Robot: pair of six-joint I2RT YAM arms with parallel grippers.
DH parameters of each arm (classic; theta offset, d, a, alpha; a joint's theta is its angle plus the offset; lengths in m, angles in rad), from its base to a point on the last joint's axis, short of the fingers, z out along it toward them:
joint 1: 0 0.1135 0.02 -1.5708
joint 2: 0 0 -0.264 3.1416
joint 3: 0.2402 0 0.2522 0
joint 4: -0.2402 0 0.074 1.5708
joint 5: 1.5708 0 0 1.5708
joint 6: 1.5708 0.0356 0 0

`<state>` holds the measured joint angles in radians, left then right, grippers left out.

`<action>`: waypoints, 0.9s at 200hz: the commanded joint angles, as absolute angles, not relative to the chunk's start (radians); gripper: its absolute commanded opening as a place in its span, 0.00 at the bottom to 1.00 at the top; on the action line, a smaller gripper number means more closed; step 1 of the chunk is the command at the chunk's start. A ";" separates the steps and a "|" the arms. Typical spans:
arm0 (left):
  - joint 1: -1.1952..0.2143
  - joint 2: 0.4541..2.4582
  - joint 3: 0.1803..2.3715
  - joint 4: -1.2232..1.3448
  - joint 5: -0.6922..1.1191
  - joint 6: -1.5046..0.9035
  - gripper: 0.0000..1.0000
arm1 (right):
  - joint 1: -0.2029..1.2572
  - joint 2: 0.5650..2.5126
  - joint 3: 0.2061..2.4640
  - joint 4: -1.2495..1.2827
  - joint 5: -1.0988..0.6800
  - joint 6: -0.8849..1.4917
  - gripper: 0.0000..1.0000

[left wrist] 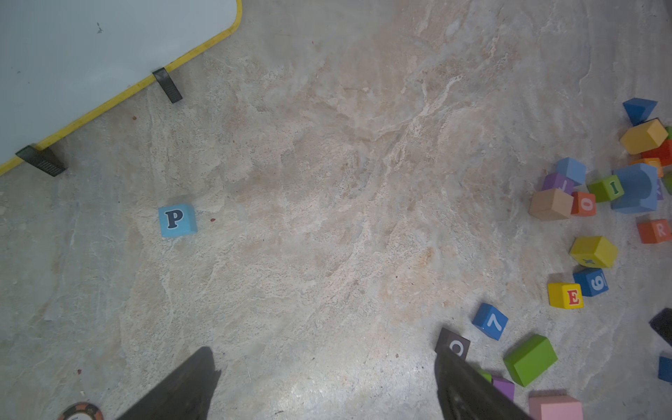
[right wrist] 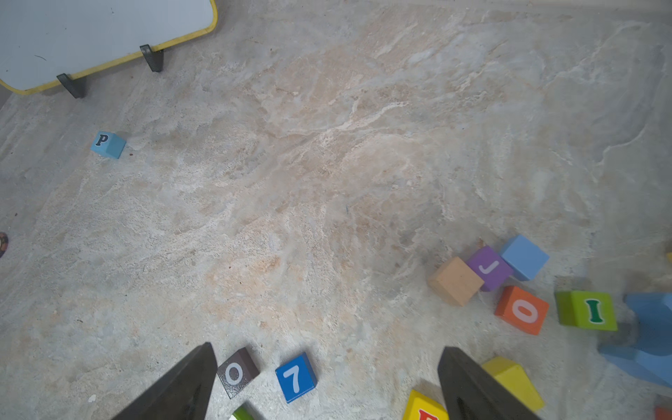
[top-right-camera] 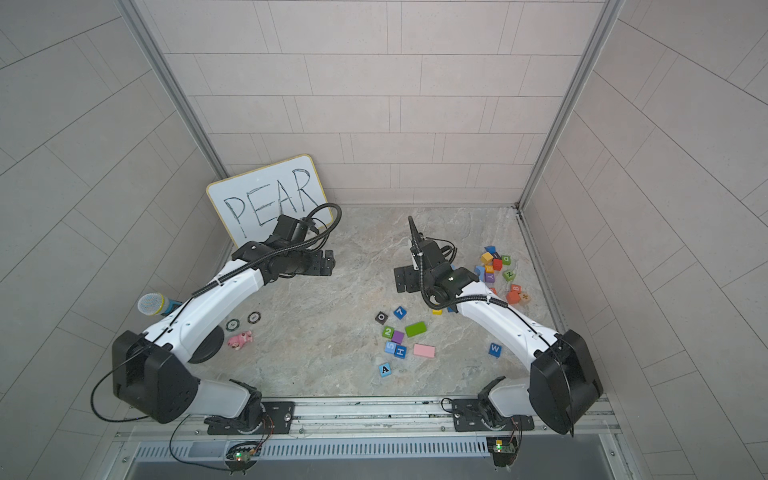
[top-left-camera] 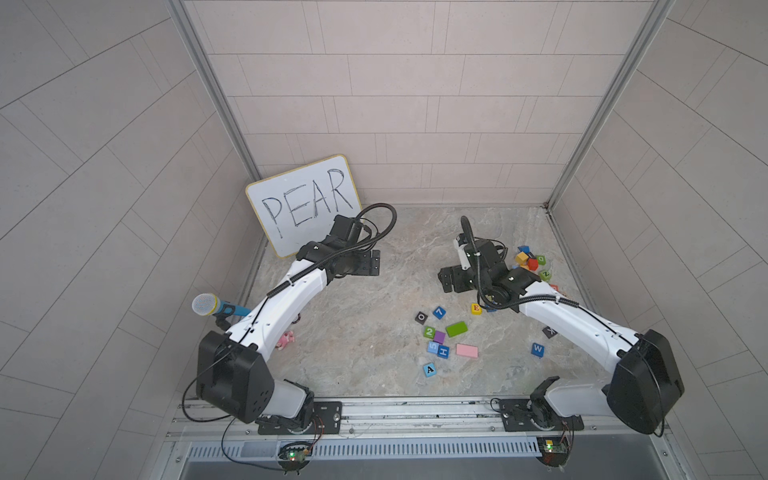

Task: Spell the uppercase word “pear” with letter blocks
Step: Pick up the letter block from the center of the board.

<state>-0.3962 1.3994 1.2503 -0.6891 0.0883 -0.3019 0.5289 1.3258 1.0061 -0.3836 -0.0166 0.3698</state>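
- Plainly, the left gripper [left wrist: 325,354] has its fingers spread wide with nothing between them, over bare table [left wrist: 327,218].
- Likewise, the right gripper [right wrist: 327,348] is spread wide and holds nothing; the yellow E block [right wrist: 423,407] sits just beside one finger, partly hidden by it.
- The light blue P block [left wrist: 177,220] lies alone near the whiteboard [left wrist: 91,54], well apart from the other blocks.
- The orange R block [left wrist: 654,231] sits at the edge of the crowded pile.
- The light blue A block [top-left-camera: 429,369] lies toward the front, near the blue H block [top-left-camera: 443,352].
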 commanded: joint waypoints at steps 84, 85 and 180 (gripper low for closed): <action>-0.545 1.381 1.083 -0.618 0.206 -0.383 0.93 | 0.442 1.187 0.832 -0.516 -0.013 0.362 0.96; -0.545 1.382 1.083 -0.617 0.208 -0.383 0.93 | 0.441 1.186 0.832 -0.516 -0.013 0.362 0.96; -0.580 1.456 1.122 -0.577 0.264 -0.391 0.93 | 0.348 1.231 0.815 -0.525 -0.086 0.383 0.81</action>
<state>-0.5636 1.4502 1.0885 -0.5873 0.2489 -0.3862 0.3477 1.2194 0.8268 -0.5060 -0.0456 0.3599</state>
